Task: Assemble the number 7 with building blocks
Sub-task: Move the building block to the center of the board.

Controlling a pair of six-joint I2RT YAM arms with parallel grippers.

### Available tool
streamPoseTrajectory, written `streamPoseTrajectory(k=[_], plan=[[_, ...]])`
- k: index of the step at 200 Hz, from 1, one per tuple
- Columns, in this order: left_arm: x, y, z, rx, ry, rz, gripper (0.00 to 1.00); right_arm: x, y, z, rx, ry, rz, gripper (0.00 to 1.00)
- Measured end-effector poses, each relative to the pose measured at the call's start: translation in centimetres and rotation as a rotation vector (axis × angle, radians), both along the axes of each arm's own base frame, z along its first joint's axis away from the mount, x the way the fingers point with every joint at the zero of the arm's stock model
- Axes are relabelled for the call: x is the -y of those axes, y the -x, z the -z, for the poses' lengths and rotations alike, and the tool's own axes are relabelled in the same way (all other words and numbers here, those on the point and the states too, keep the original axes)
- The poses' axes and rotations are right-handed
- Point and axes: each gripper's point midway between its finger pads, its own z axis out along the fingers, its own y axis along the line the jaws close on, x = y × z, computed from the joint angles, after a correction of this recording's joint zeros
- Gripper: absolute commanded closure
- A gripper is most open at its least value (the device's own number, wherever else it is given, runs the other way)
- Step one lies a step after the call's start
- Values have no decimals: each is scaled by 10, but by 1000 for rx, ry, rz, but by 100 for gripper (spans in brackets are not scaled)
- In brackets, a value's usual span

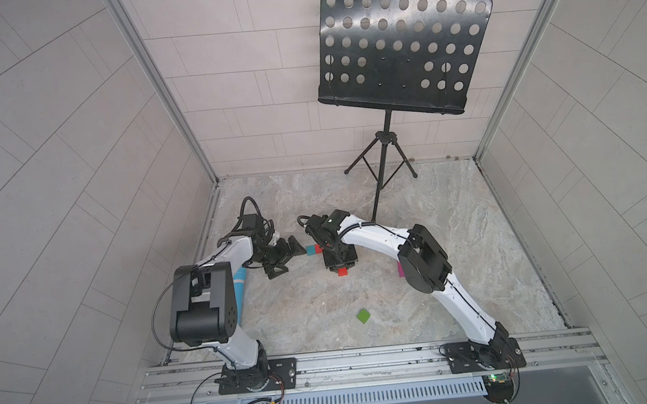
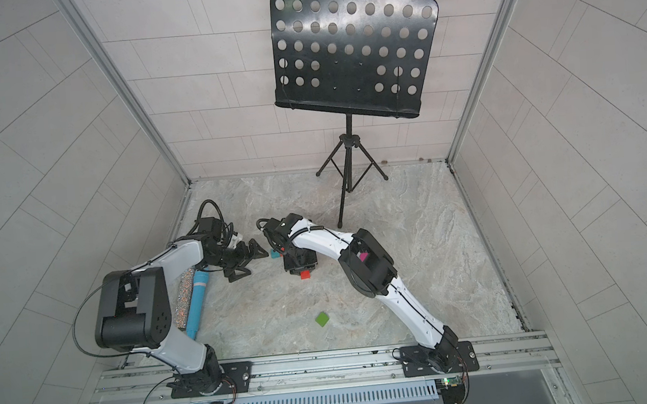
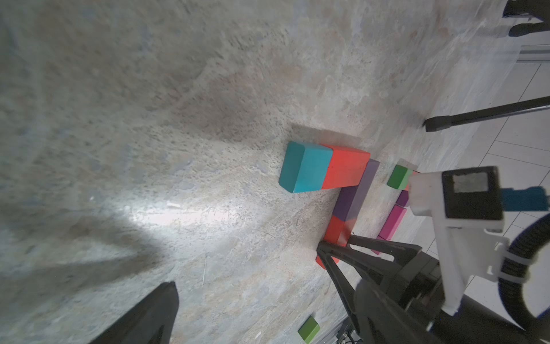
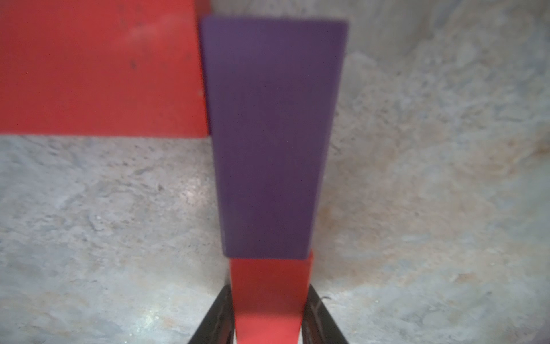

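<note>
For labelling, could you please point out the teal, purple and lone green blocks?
Teal block (image 3: 315,169): left wrist view, top face.
Purple block (image 4: 273,134): right wrist view, top face.
Lone green block (image 1: 363,315): in a top view, its middle.

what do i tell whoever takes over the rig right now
Left pincer: open, empty, beside the figure.
Right pincer: shut on the red stem block.
Done: teal block and red bar block form the bar; purple block and the red stem block form the stem.
Left: release, lift away; perhaps lengthen the stem. Spare green block lies alone; magenta blocks lie beside the stem.
</note>
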Motion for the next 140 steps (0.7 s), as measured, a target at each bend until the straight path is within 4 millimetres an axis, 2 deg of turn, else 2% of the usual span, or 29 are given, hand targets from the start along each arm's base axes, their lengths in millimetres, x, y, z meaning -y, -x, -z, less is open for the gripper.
streamPoseTrajectory(k=[30, 55, 96, 117, 140], plan=[[0, 0, 0, 0, 0, 0, 0, 1, -1, 0, 0, 1, 4, 55], [0, 0, 0, 0, 0, 0, 0, 1, -1, 0, 2, 2, 8, 46], [0, 0, 0, -1, -2, -1, 0, 3, 0, -4, 26, 3, 13, 40], [-2, 1, -1, 2, -14, -3, 0, 11, 16, -15, 40, 16, 7, 40], [-4, 5, -5, 11, -26, -6, 0, 26, 53, -41, 69, 16, -33, 40]])
